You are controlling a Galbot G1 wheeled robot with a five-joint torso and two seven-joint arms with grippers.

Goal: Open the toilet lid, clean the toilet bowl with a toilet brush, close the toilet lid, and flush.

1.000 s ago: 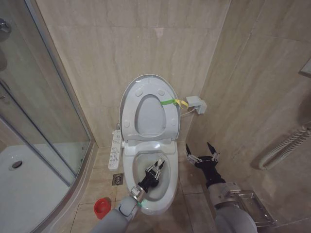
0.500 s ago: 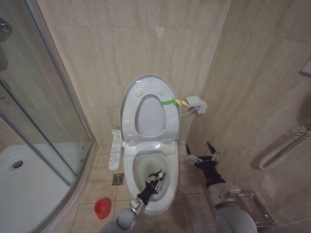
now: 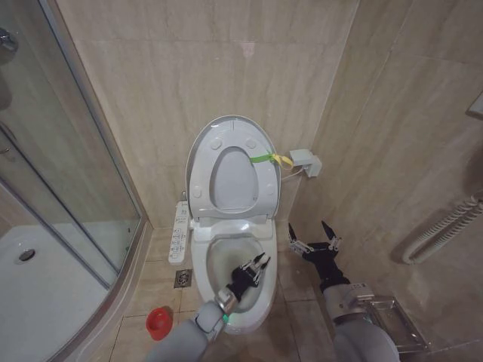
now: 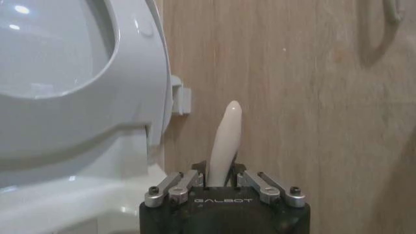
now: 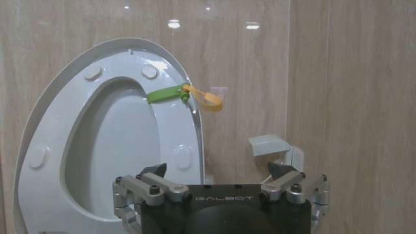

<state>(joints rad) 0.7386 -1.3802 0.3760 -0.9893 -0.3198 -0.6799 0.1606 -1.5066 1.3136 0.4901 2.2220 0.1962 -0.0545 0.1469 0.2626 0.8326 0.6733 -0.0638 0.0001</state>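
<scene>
The toilet lid (image 3: 232, 177) stands raised against the back wall with the ring seat up in front of it, a green-yellow strap (image 3: 270, 159) at its right edge. The right wrist view faces the lid (image 5: 110, 161) straight on. Below it the toilet bowl (image 3: 266, 290) lies uncovered. My left gripper (image 3: 253, 269) hangs over the bowl's right half, shut on the toilet brush; its white handle (image 4: 227, 131) sticks up between the fingers of that gripper (image 4: 221, 178). The bristle head is hidden. The red cup holder (image 3: 158, 323) sits on the floor left of the bowl. My right gripper (image 3: 313, 240) (image 5: 217, 173) waits open, right of the toilet.
A glass shower screen (image 3: 75, 188) and white shower tray (image 3: 45, 286) close off the left. A bidet control panel (image 3: 179, 232) hangs at the toilet's left side, a floor drain (image 3: 183, 279) below it. A white wall box (image 3: 304, 161) and a wire rack (image 3: 385, 317) are on the right.
My left gripper drew back toward the bowl's front edge with the brush, then swung forward and to the right. The right arm stayed still.
</scene>
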